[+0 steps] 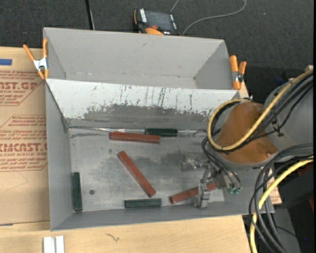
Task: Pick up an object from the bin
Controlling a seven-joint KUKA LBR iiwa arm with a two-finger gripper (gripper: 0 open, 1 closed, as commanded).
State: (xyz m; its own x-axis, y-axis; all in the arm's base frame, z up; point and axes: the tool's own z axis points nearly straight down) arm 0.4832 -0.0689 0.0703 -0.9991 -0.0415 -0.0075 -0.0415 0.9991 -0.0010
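The hand (204, 195) sits low in the grey metal bin (137, 62), to the right of the long red-brown bar (137, 174) that lies slantwise on the bin floor. It is over the right part of a shorter red-brown bar (183, 196), which lies just right of the long bar's near end. I cannot tell whether the hand is clenched on it or released. A dark green bar (142, 203) lies just in front of the long bar, and a second green bar (76, 192) lies well to its left.

The arm (297, 115) is being held in from the right, cables (213, 136) being looped round its orange-covered wrist (243, 133), the gripper (204, 195) being pointed down, near right.
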